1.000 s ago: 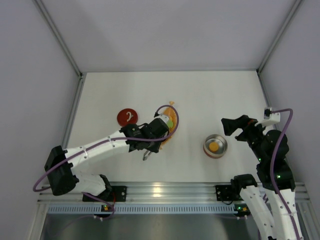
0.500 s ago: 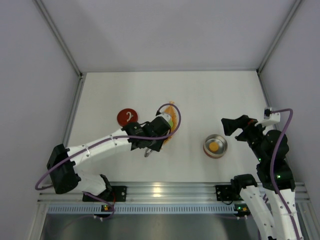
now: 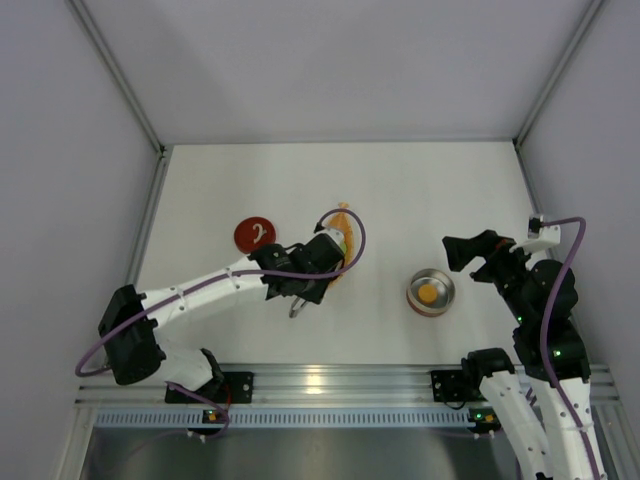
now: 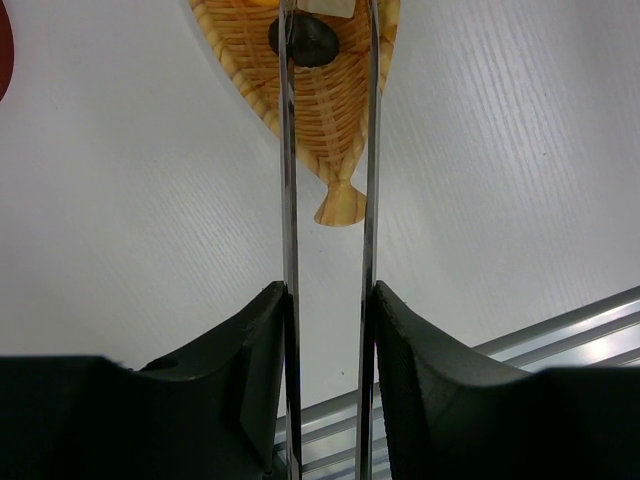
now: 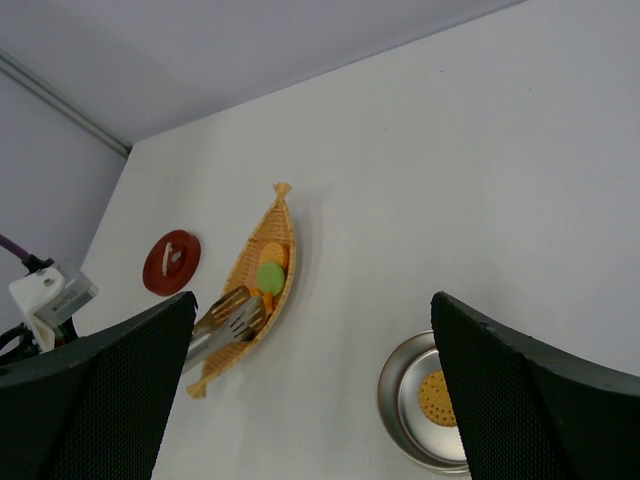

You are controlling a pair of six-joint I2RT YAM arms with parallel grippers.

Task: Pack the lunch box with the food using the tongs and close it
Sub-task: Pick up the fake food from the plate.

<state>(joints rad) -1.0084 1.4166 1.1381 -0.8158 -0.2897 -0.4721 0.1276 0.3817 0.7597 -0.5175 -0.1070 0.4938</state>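
Left gripper (image 4: 328, 292): jaws clamped on the tongs (image 4: 286, 200), one finger against each arm. Tong tips sit over the woven tray (image 4: 325, 150) left of tabletop centre, reaching past a dark food piece (image 4: 310, 42). Red lid (image 3: 254, 234) lies just left of the tray. Lunch box (image 3: 414, 297) stands toward the near right of the tabletop, one orange piece (image 3: 428, 293) inside. Right gripper (image 5: 312, 310): jaws wide apart, holding nothing, near the right edge.
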